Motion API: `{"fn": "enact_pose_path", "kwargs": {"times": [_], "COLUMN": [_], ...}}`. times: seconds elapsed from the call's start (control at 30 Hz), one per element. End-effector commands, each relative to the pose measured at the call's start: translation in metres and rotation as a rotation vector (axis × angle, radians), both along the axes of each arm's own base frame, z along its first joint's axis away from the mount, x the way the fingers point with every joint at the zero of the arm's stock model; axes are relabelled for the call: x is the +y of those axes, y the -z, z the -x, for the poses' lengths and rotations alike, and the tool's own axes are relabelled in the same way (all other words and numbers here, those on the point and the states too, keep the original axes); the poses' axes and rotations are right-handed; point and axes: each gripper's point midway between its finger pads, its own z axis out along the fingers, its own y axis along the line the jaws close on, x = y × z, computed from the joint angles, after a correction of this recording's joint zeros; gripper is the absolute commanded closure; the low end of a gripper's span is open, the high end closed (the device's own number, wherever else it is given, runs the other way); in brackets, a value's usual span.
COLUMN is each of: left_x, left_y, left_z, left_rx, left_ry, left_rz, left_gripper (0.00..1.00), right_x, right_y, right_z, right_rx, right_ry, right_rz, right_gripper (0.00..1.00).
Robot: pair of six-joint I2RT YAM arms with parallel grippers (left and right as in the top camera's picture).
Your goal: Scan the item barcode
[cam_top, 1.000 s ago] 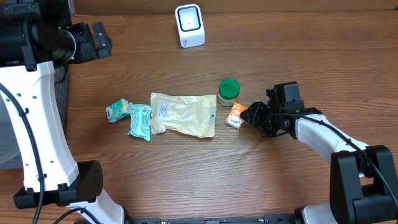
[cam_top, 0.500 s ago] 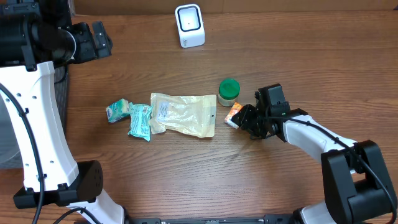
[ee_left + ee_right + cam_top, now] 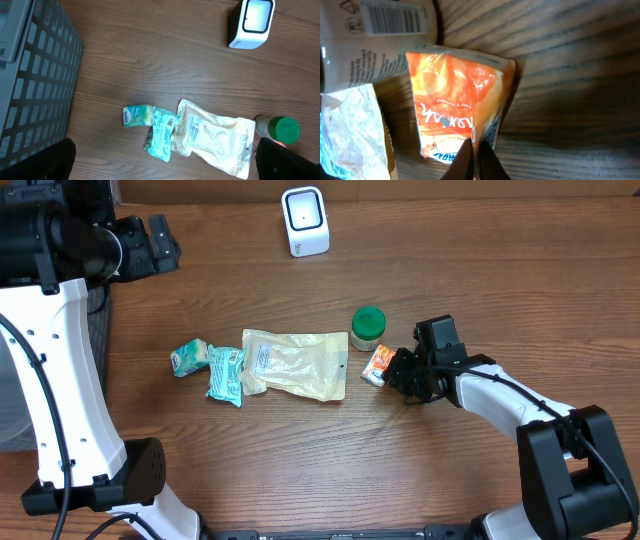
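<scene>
Count, left to right across the desk (image 3: 450,270): one grey lattice basket (image 3: 30,75) at the left edge; two teal packets, the smaller (image 3: 188,358) touching the larger (image 3: 226,373); one pale clear pouch (image 3: 297,364) overlapping the larger teal packet; one white scanner (image 3: 305,221) at the middle of the far edge; one green-lidded jar (image 3: 368,326); one orange packet (image 3: 379,364). Two arms, two tools.

Left arm (image 3: 60,380): white, raised along the left edge, wrist high near the far left corner, camera looking down on the row of goods. Left tool (image 3: 162,160): wide apart, holding nothing, well clear of every item.

Right arm (image 3: 520,405): reaching in low from the near right corner toward the middle of the desk, wrist just right of the orange packet. Right tool (image 3: 474,159): closed narrow, tips together at the packet's near edge; whether the wrapper is pinched between them cannot be told.

Orange packet: flat on the desk, just right of the pouch and just in front of the jar. Jar upright, printed barcode (image 3: 395,17) on its side in the right wrist view. Scanner well apart from the packet, with the jar between them.
</scene>
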Motion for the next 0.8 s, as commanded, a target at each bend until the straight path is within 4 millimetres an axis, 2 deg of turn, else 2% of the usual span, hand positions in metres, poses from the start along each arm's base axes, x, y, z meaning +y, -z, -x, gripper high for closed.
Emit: {"fn": "enact_pose_path", "kwargs": {"times": [0.0, 0.07, 0.17, 0.33, 0.43, 0.5, 0.6, 0.77], "left_x": [0.001, 0.001, 0.001, 0.001, 0.001, 0.001, 0.001, 0.001], "left_y": [-0.001, -0.001, -0.001, -0.001, -0.001, -0.001, -0.001, -0.001], "left_z": [0.000, 0.000, 0.000, 0.000, 0.000, 0.000, 0.000, 0.000], "left_rx": [-0.004, -0.004, -0.004, -0.004, -0.004, -0.004, -0.004, -0.004], "left_ry": [0.014, 0.014, 0.014, 0.014, 0.014, 0.014, 0.014, 0.014], "left_rz": [-0.016, -0.016, -0.016, -0.016, -0.016, -0.016, -0.016, -0.016], "left_gripper": [0.00, 0.01, 0.01, 0.00, 0.00, 0.01, 0.00, 0.00], "right_x": [-0.004, -0.007, -0.021, -0.047, -0.063, -0.067, -0.069, -0.078], "right_y": [-0.009, -0.018, -0.037, -0.082, -0.100, -0.101, -0.091, -0.057], "right_z": [-0.004, -0.002, 0.000, 0.011, 0.020, 0.025, 0.032, 0.042], "right_rx": [-0.006, -0.013, -0.015, 0.009, 0.052, 0.073, 0.115, 0.251], "right_ry": [-0.001, -0.027, -0.036, -0.097, -0.108, -0.123, -0.141, -0.174], "right_rz": [0.016, 0.041, 0.137, 0.362, 0.501, 0.561, 0.637, 0.775], "right_gripper": [0.96, 0.96, 0.96, 0.96, 0.96, 0.96, 0.96, 0.96]}}
